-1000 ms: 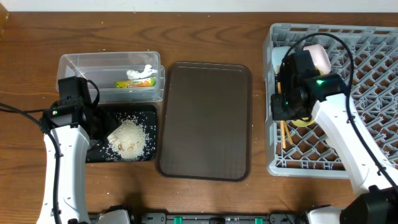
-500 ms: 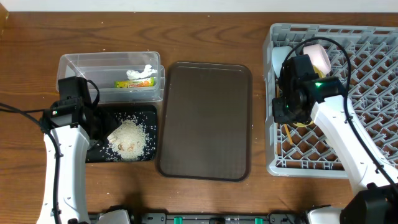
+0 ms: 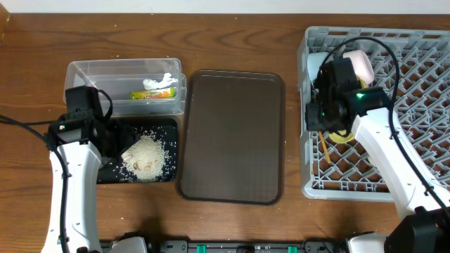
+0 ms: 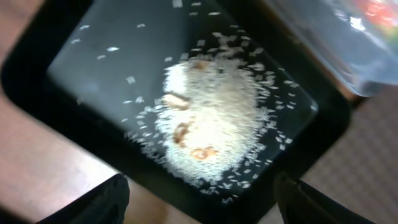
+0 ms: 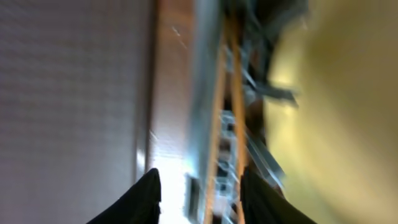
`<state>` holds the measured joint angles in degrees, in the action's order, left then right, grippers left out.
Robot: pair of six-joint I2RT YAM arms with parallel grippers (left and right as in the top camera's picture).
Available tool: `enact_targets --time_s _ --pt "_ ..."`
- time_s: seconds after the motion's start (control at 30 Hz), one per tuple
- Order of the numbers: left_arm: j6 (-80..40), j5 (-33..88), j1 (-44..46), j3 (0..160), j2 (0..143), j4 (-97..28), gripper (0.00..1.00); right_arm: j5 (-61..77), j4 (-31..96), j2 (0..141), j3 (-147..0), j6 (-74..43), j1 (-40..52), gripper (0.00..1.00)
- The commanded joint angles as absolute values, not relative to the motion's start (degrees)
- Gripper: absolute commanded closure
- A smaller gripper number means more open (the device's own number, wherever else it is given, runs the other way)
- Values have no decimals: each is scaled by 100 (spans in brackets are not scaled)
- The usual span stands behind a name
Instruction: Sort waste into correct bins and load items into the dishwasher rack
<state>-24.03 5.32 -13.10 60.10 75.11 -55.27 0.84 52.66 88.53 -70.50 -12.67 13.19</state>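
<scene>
Sitting just left of the brown tray point(image 3: 232, 137), at its near end, is the black tray point(image 3: 171, 128) with the heap of rice point(image 3: 144, 154) in it. The left gripper point(image 4: 206, 200) hangs over the rice. Its fingers are wide apart and nothing is between them. That arm is in the same spot as a second ago, and the rice has not moved.

On the right side of the brown tray is the big grey rack point(image 3: 422, 84). The chopsticks point(image 3: 322, 149) lie in the part of the rack nearest the brown tray, and the yellow plate point(image 3: 342, 136) is just beside them. A second ago the right gripper point(image 5: 202, 194) was closed. Now its fingers are apart, and the sticks show in the gap, lying on the rack bars. The wrist picture is blurry. That arm has also shifted a tiny bit toward the far side.

Farther back on the left of the brown tray is the clear tub point(image 3: 105, 70). The snack wrapper point(image 3: 151, 94) and the white scrap point(image 3: 158, 81) are inside it, just as before. A pale bowl point(image 3: 314, 67) sits in the far part of the rack.
</scene>
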Motion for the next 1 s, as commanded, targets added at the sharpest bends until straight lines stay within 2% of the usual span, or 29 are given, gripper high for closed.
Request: enact_targets --time_s 0.0,0.13,0.3,0.5,0.63,0.8,0.97 --pt "-1592 1153 -1081 6101 7485 -5367 21 904 4838 8838 -7078 -1409 1247 56" --pt "-1052 1267 -447 6156 7487 -5194 18 1107 4248 8838 -7142 -1400 1090 36" --pt "-709 1173 248 6154 7509 -5419 13 996 4611 8781 -7269 -895 821 25" --pt "-753 982 292 6125 7489 -6086 13 652 5262 8206 -7258 -939 679 18" --pt "-753 980 292 5940 7227 -6086 13 377 5321 7653 -7129 -941 683 13" --pt "-744 937 292 5680 6337 -5905 13 95 5288 6737 -6613 -1118 683 1" --pt "-716 941 292 5127 4958 -5485 12 -200 4772 5535 -5540 -1177 683 1"
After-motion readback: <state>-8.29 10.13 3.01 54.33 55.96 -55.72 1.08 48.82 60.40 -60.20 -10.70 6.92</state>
